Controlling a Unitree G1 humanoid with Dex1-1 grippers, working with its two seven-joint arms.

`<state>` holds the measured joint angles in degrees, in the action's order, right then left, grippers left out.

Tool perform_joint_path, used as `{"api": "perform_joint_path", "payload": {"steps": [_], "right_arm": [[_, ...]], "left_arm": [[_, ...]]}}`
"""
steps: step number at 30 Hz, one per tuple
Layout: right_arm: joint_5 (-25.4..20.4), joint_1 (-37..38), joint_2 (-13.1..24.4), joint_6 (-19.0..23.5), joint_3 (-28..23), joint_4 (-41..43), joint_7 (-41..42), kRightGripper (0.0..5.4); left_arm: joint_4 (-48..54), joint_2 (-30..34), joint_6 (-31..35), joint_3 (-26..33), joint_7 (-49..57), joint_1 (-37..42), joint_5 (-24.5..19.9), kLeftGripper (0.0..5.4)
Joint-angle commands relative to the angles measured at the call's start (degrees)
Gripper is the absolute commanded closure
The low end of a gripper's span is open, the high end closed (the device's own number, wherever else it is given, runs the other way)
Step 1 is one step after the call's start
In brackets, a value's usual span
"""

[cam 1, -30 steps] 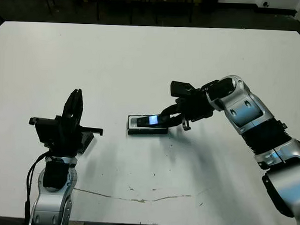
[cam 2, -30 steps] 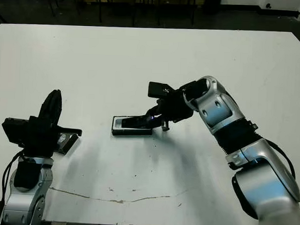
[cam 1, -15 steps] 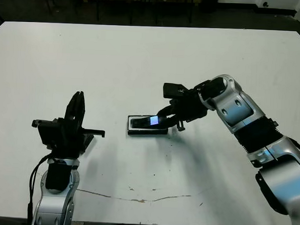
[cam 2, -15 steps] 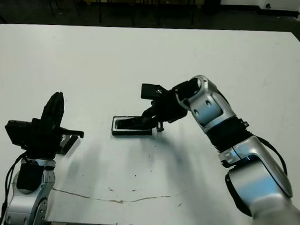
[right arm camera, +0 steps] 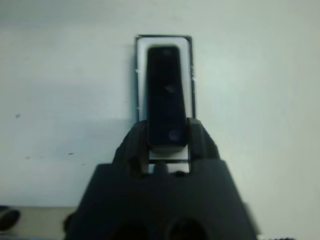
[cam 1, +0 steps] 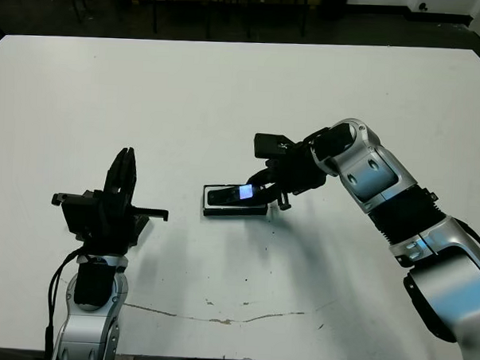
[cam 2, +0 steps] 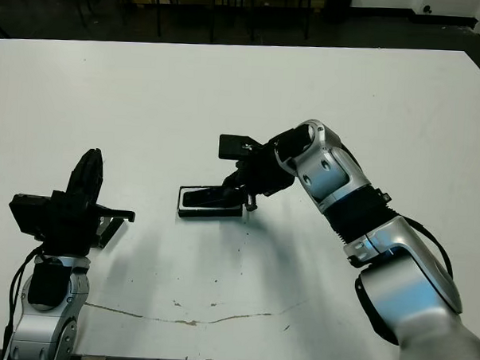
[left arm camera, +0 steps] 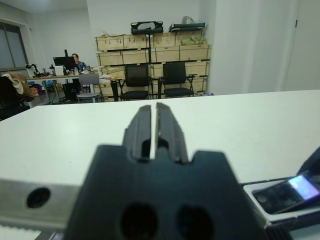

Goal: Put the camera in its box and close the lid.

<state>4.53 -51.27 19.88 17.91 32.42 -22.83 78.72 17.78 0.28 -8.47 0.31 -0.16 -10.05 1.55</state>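
Idling upright at the near left, my left gripper (cam 1: 122, 168) has its fingers pressed together on nothing. Farther in, mid-table, the box (cam 1: 236, 204) holds the camera (right arm camera: 165, 102), tilted, its near end pinched between my right gripper (right arm camera: 165, 142) fingers, that arm reaching in from the right.

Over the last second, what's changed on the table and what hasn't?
The right gripper, shut on the camera, has moved toward the robot's left, bringing the camera further along over the box and lower at its far end. It has not let go. The box stayed in place on the table, and the left gripper stayed raised and shut at the left, barely shifting.
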Motion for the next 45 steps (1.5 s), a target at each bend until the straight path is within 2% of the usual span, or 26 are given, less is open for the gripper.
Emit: {"api": "perform_joint_path", "payload": {"steps": [1, 5, 8, 14, 17, 21, 23, 26, 28, 33, 36, 39, 41, 45], "right_arm": [[-1.8, -0.3, 1.4, -3.7, -2.7, -2.4, 1.4, 3.64], [-2.5, -1.5, 4.1, -11.1, -6.0, -3.5, 2.5, 2.92], [-3.1, -1.9, 6.5, -11.4, -8.3, -1.7, 3.0, 2.41], [-5.0, -1.5, 10.1, -5.9, -12.8, 4.8, 1.9, 1.37], [-7.4, -0.6, 10.9, -3.1, -16.3, 7.2, 0.3, 0.82], [-11.3, 7.4, 8.4, 4.0, -24.7, 16.9, -13.2, 0.11], [-11.5, 13.1, 6.1, 5.9, -28.0, 23.8, -22.3, 0.02], [-11.4, 21.4, 2.4, 6.5, -31.1, 32.4, -33.4, 0.3], [-11.6, 26.0, 1.0, 4.8, -31.8, 35.4, -37.5, 0.65], [-7.2, 36.0, 4.0, -3.9, -30.7, 39.9, -41.4, 1.58], [-7.6, 40.4, 5.1, -5.2, -32.2, 42.0, -42.4, 2.13], [-9.0, 43.5, 6.4, -4.5, -34.1, 44.2, -42.7, 2.66], [-9.8, 45.0, 7.0, -4.8, -35.3, 44.7, -42.5, 3.03], [-10.3, 46.8, 7.8, -2.3, -36.1, 46.9, -43.5, 3.77]], "left_arm": [[-1.0, 0.2, 0.7, 0.3, 0.2, -1.0, 0.1, 5.4], [-1.0, 0.2, 0.6, 0.2, 0.3, -0.7, 0.4, 5.4], [-1.1, 0.2, 0.6, 0.2, 0.2, -0.5, 0.1, 5.4], [-1.0, 0.4, 1.1, 0.3, 0.2, -0.2, 0.3, 5.4], [-1.0, 0.5, 1.1, 0.1, 0.4, -0.1, 0.8, 5.4], [-0.6, 0.2, 1.8, 0.1, 0.3, 0.0, 0.4, 5.4], [-0.3, 0.2, 2.2, 0.1, 0.3, 0.0, 0.3, 5.4], [0.1, 0.6, 2.2, 0.5, 0.2, 0.1, 0.3, 5.4], [0.5, 1.1, 2.0, 0.9, -0.3, -0.1, 0.1, 5.4], [7.2, 4.4, 4.2, 3.1, -4.1, -3.6, -2.8, 5.4], [15.9, 8.6, 9.1, 6.8, -7.9, -7.5, -6.2, 5.4], [23.6, 12.6, 15.3, 12.5, -10.9, -10.9, -11.7, 5.4], [29.5, 16.5, 22.2, 18.3, -12.6, -13.5, -15.8, 5.4], [34.6, 28.9, 37.0, 34.9, -19.7, -17.4, -30.8, 5.4]]}}
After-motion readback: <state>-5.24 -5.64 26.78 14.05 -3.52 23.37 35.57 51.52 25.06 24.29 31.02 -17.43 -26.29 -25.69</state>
